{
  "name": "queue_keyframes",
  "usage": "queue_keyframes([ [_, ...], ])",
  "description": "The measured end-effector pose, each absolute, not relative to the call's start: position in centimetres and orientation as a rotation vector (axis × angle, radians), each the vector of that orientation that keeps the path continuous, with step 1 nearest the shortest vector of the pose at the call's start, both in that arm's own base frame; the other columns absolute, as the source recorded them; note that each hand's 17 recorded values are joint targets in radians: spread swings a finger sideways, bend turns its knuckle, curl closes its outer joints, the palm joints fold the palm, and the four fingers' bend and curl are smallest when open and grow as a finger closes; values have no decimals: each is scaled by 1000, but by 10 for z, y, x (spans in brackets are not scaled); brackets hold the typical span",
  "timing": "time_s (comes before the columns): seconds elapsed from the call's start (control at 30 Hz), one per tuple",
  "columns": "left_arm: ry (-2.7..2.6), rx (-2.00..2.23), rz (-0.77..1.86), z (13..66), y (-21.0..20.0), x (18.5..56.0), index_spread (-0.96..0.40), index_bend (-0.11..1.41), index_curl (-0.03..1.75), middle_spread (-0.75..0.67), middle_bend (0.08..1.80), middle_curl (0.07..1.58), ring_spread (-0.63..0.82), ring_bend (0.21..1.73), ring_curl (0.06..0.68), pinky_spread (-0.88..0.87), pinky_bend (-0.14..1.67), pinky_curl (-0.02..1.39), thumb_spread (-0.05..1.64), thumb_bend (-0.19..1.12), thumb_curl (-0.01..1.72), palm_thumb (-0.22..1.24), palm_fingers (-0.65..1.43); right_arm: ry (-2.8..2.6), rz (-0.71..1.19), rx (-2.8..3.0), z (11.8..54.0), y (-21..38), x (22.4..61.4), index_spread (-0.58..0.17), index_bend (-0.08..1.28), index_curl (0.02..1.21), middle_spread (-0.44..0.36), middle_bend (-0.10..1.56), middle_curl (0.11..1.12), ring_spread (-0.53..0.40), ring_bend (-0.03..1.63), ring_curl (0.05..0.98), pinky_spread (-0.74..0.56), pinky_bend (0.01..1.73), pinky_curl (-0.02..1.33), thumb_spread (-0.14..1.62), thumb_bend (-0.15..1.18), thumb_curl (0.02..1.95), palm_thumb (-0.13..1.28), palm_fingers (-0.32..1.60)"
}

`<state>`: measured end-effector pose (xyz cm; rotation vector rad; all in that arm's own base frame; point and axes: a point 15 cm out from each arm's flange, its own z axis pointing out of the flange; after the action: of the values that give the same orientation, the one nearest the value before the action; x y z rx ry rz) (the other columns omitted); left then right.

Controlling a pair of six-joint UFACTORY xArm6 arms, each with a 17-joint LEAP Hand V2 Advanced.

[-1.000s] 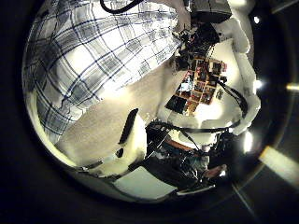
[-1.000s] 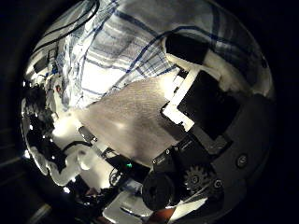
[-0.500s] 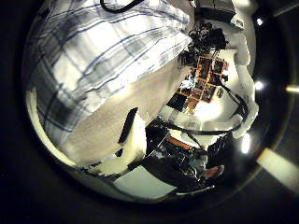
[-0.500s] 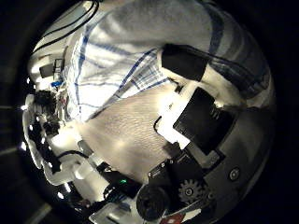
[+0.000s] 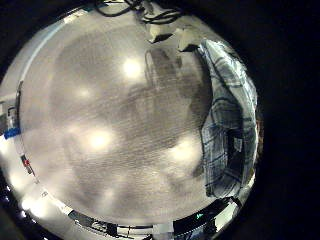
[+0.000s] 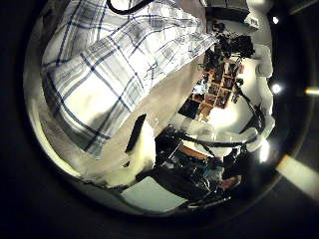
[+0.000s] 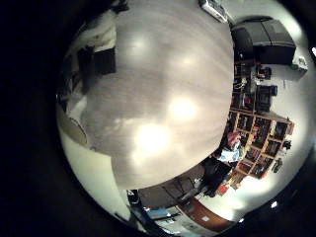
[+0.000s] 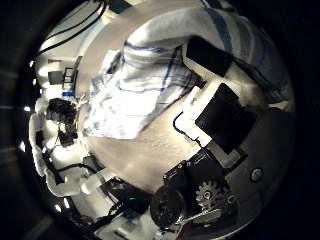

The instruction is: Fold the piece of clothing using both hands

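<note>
Right hand is seen with its black and white fingers curled into the checked cloth, so a pinch on an edge of the garment looks likely there. Left hand is harder to call: only one white and black finger shows beside the fabric in its thumb side view, so whether anything is being pinched can't be told

The cloth itself is a thin woven piece with a plaid of dark lines on a pale ground, soft and floppy, creased into loose ridges. In the left thumb side view it fills a big part of the frame, so it's close to that palm, draped and bunched rather than spread flat. In the left little finger side view a narrow strip of it is seen along one side, over the tabletop. That surface looks like smooth pale wood grain, a bit glossy with light spots on it

Progress guess: mid fold at best. The fabric is gathered and seemingly lifted, nothing is laid down as a neat flat stack yet, so the fold still has to be carried over, set down and smoothed
</note>
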<state>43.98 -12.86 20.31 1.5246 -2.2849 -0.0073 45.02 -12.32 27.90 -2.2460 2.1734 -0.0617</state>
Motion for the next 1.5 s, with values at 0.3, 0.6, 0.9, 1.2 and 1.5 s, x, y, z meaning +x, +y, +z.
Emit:
queue_keyframes([
  [0.3,-2309,1589,63,240,-100,437,13,186,390,336,172,260,494,520,219,525,279,319,1173,-19,307,340,36,1855,-102,-2399,326,3,449,-272,1072,941,-167,1259,875,-208,1388,708,-203,1317,749,1204,-10,660,1016,1088],
  [0.6,-2214,1817,109,272,9,439,13,183,386,332,174,263,493,518,220,524,278,319,1173,-19,307,336,44,1508,-20,-2647,317,174,416,-265,1072,940,-163,1266,868,-208,1384,715,-207,1290,783,1191,-11,680,1005,1095],
  [0.9,-2095,1957,178,301,100,406,13,184,384,329,174,266,496,520,224,529,284,322,1168,-20,308,330,49,1432,94,-2781,251,249,440,-282,918,903,-170,1188,825,-212,1334,685,-281,1224,764,1218,-55,623,765,967],
  [1.2,-2056,1953,165,293,104,366,13,184,383,334,173,268,496,519,226,529,285,321,1161,-20,311,320,49,1484,9,-2644,305,211,466,-480,183,496,-111,502,527,-82,1039,498,-5,1131,648,1213,-43,477,489,-88],
  [1.5,-2088,1924,140,302,52,373,9,184,382,334,173,268,496,521,227,529,284,321,1159,-20,315,318,50,1604,-94,-2439,387,120,470,-495,204,417,-97,419,438,19,888,380,309,932,519,1193,-6,423,480,101],
])
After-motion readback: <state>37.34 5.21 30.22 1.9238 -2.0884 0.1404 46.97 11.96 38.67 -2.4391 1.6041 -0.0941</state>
